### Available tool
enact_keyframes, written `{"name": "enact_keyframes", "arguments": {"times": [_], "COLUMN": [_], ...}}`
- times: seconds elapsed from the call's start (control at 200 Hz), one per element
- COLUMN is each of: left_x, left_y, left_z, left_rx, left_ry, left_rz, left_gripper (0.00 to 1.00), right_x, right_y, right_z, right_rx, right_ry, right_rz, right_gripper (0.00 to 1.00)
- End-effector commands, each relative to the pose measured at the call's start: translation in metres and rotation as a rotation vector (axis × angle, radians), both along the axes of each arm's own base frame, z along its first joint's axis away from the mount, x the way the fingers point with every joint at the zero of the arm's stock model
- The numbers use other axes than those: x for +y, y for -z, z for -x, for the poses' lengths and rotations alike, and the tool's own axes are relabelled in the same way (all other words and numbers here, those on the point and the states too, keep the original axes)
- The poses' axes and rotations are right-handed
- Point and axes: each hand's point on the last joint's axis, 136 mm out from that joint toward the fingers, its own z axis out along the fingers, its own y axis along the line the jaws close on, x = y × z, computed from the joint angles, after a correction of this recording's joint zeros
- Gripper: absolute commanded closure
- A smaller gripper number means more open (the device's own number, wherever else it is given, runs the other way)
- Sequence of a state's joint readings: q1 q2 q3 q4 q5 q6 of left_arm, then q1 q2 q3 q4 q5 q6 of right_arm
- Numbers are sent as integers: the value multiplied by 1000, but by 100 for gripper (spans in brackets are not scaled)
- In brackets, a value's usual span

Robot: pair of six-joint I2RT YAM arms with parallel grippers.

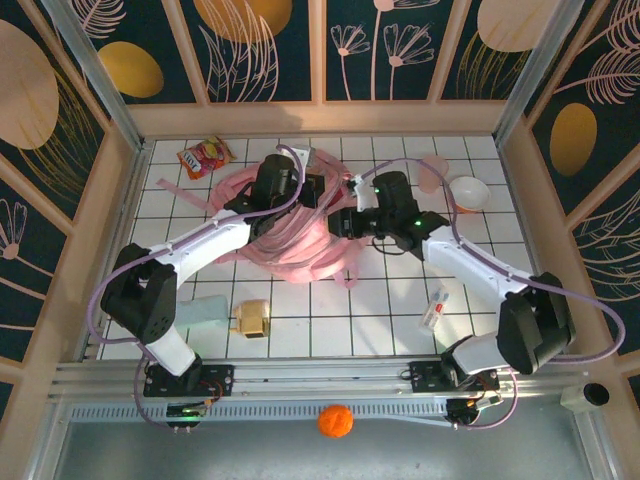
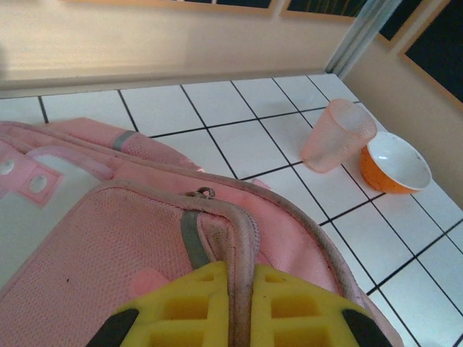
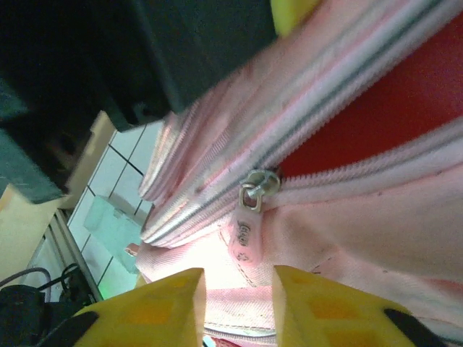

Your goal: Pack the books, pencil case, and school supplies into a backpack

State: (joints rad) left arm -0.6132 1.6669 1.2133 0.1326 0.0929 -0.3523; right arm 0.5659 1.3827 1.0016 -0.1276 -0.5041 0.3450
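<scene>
Pink cup [image 2: 338, 135], seemingly touching orange bowl [image 2: 396, 163]

The middle of the table [image 1: 340, 312], toward its far edge, is taken up by the backpack [image 1: 310, 250], over which both arms are stretched. The far left corner is blocked by a snack bag [image 1: 204, 156], the far right corner by a pink cup [image 1: 432, 172] and a bowl [image 1: 468, 192]. Along the near edge, bare tiles are left between the tan box [image 1: 251, 318] and the white oblong item [image 1: 435, 308].

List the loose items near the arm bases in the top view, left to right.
pencil case → tan box → white item
</scene>
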Motion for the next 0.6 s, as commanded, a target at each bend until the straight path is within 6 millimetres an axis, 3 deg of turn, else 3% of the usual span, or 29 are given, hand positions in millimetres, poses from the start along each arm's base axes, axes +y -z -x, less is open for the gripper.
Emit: {"name": "enact_keyframes", "arguments": {"times": [0.0, 0.11, 0.17, 0.36, 0.596], "left_x": [-17, -22, -25, -30, -28], "left_y": [-67, -69, -70, -69, -64], "left_z": [11, 26, 35, 60, 79], "left_rx": [-225, -290, -328, -435, -576], "left_ry": [147, 250, 315, 510, 631], "left_rz": [90, 36, 11, -55, -145], "left_gripper": [100, 100, 100, 100, 100], "right_x": [-24, -48, -52, -40, -21], "right_y": [-44, -63, -68, -52, -38], "right_z": [-5, -17, -21, -24, -23], "right_rx": [-19, 80, 161, 439, 530], "right_ry": [79, 211, 261, 337, 375], "right_rz": [-134, -271, -348, -495, -530], "right_gripper": [64, 57, 53, 52, 50]}}
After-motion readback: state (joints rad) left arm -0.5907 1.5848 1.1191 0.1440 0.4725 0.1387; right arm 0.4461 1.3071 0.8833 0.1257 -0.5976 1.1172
